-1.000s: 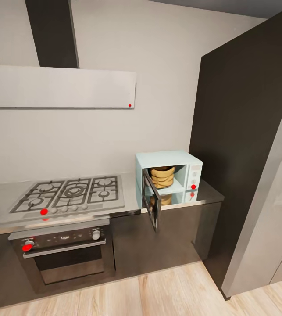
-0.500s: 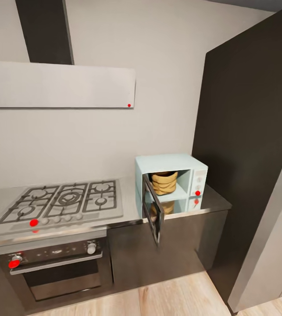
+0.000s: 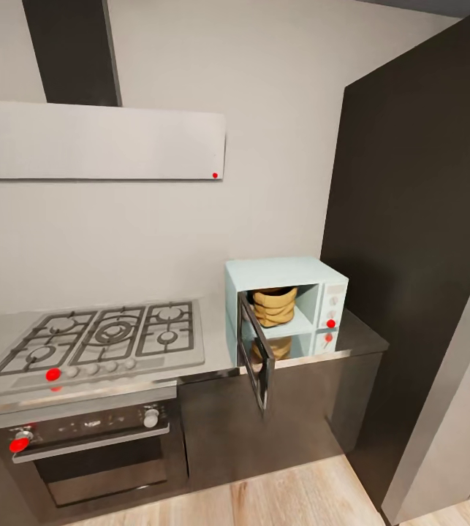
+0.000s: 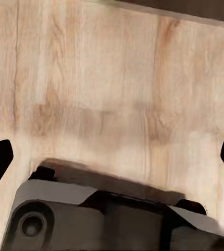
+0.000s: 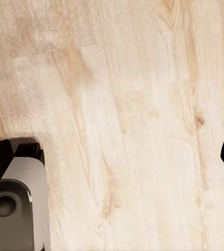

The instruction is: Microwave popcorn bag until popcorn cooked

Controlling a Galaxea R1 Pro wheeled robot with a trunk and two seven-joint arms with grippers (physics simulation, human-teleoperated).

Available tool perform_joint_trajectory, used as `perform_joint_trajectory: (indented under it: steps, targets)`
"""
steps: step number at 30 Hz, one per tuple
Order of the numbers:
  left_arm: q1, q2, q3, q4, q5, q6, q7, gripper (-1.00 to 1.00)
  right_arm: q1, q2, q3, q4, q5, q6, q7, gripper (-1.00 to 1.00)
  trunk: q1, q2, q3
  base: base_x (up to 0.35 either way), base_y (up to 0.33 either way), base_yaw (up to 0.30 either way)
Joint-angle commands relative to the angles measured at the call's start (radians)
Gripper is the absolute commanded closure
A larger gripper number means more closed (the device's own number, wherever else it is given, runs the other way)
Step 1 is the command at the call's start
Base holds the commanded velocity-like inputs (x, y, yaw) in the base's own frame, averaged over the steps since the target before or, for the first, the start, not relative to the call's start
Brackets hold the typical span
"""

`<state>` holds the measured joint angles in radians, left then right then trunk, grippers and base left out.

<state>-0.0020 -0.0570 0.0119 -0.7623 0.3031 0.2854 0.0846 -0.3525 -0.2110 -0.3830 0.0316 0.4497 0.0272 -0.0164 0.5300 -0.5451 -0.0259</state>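
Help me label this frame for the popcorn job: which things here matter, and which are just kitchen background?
For the job:
- popcorn bag, already inside
- microwave, door open
- countertop

Background:
- gas hob
- built-in oven
- white hood
- wood floor

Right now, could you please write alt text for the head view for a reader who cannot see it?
A pale-blue microwave stands on a grey countertop, its door swung open and a tan popcorn bag inside. A gas hob lies to its left, above a built-in oven.
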Motion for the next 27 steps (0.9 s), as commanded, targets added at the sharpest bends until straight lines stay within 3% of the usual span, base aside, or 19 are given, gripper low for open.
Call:
perform_joint_trajectory:
  steps: [1,3,4,6,8,9,10,12,13,15,16,18,21,27]
  targets:
    - [-0.001,-0.002,0.0,-0.206,0.01,0.087,0.005,-1.0,-0.002,0.0,-0.008,0.002,0.011,0.001,-0.002,-1.0,0.0,-0.002,-0.002,0.0,0.0,0.0]
    - [-0.001,-0.007,-0.004,-0.49,0.012,0.215,0.004,-1.0,-0.002,-0.001,-0.008,0.002,0.011,0.002,-0.001,-1.0,0.0,-0.002,-0.002,0.0,0.0,0.0]
    - [-0.005,-0.011,-0.008,-0.708,0.014,0.293,-0.004,-1.0,-0.002,-0.002,-0.008,0.002,0.011,0.002,-0.001,-1.0,0.0,-0.002,-0.002,0.0,0.0,0.0]
    - [-0.08,-0.021,-0.01,-0.739,0.018,0.309,-0.008,-1.0,-0.002,-0.002,-0.008,0.002,0.011,-0.002,-0.001,-1.0,0.0,-0.002,-0.002,0.0,0.0,0.0]
    - [-0.216,-0.041,-0.013,-0.735,0.023,0.352,-0.016,-1.0,-0.002,-0.001,-0.008,0.002,0.011,-0.005,-0.002,-1.0,0.0,-0.002,-0.002,0.0,0.0,0.0]
    - [-0.333,-0.069,-0.013,-0.696,0.037,0.403,-0.045,-1.0,-0.002,-0.002,-0.008,0.002,0.011,-0.005,-0.002,-1.0,0.0,-0.002,-0.002,0.0,0.0,0.0]
    - [-0.378,-0.076,-0.013,-0.667,0.042,0.416,-0.064,-1.0,-0.002,-0.002,-0.008,0.002,0.011,-0.005,-0.002,-1.0,0.0,-0.002,-0.002,0.0,0.0,0.0]
    - [-0.503,-0.086,-0.013,-0.53,0.048,0.425,-0.159,-1.0,-0.002,-0.001,-0.008,0.002,0.01,-0.002,-0.002,-1.0,0.0,-0.002,-0.002,0.0,0.0,0.0]
    - [-0.529,-0.086,-0.013,-0.471,0.046,0.417,-0.204,-1.0,-0.001,0.0,-0.008,0.002,0.008,-0.002,-0.002,-1.0,0.0,-0.002,-0.002,0.0,0.0,0.0]
    - [-0.541,-0.084,-0.016,-0.424,0.042,0.365,-0.228,-1.0,0.002,0.001,-0.009,0.002,0.005,-0.005,-0.002,-1.0,0.0,-0.002,-0.002,0.0,0.0,0.0]
    - [-0.545,-0.085,-0.033,-0.393,0.038,0.314,-0.232,-1.0,0.015,0.002,-0.011,0.002,0.003,-0.008,-0.002,-1.0,0.0,-0.002,-0.002,0.0,0.0,-0.015]
    - [-0.548,-0.086,-0.068,-0.375,0.023,0.287,-0.218,-1.0,0.029,0.004,-0.013,0.002,0.001,-0.01,-0.001,-1.0,0.0,-0.002,-0.001,0.0,0.0,-0.076]
    - [-0.549,-0.084,-0.108,-0.372,-0.001,0.276,-0.205,-1.0,0.036,0.015,-0.016,0.002,0.001,-0.009,-0.001,-1.0,0.0,-0.002,0.002,0.0,0.0,-0.154]
    - [-0.549,-0.086,-0.116,-0.365,-0.011,0.275,-0.197,-1.0,0.036,0.017,-0.016,0.002,0.001,-0.007,-0.001,-1.0,0.0,-0.002,0.007,0.037,0.0,-0.174]
